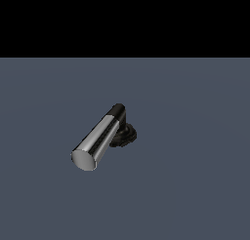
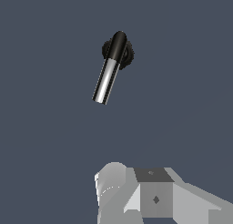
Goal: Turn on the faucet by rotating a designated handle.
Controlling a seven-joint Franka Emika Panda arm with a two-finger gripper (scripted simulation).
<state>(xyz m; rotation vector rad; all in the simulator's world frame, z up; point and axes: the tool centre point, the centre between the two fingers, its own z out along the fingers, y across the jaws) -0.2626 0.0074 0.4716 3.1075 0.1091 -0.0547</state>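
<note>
Gripper (image 2: 136, 196): nearest to the wrist camera; only white and grey blocky parts of it show in that view. The fingertips are not seen, so I cannot tell if the fingers are spread or pressed together. It holds nothing that can be seen and is well apart from the faucet. In the exterior view the gripper does not appear.

Faucet (image 1: 108, 136): in the exterior view it stands a little left of the centre of the frame, alone on the floor.

Handle (image 1: 96, 139): a thick chrome cylinder. In the exterior view it runs from the black cap (image 1: 117, 110) near the middle of the frame down to the lower left, where its flat round grey end face (image 1: 83, 160) looks toward the camera. In the wrist view the handle (image 2: 106, 82) is seen from above, tilted, with the cap lying over the base.

Black base (image 1: 124, 135): lumpy, joined to the handle near the cap end; in the exterior view it shows just to the right of the handle, partly hidden behind it.

Floor (image 1: 195, 185): flat, grey-blue, without marks.

Background (image 1: 125, 19): plain black band over the upper part of the exterior view.
</note>
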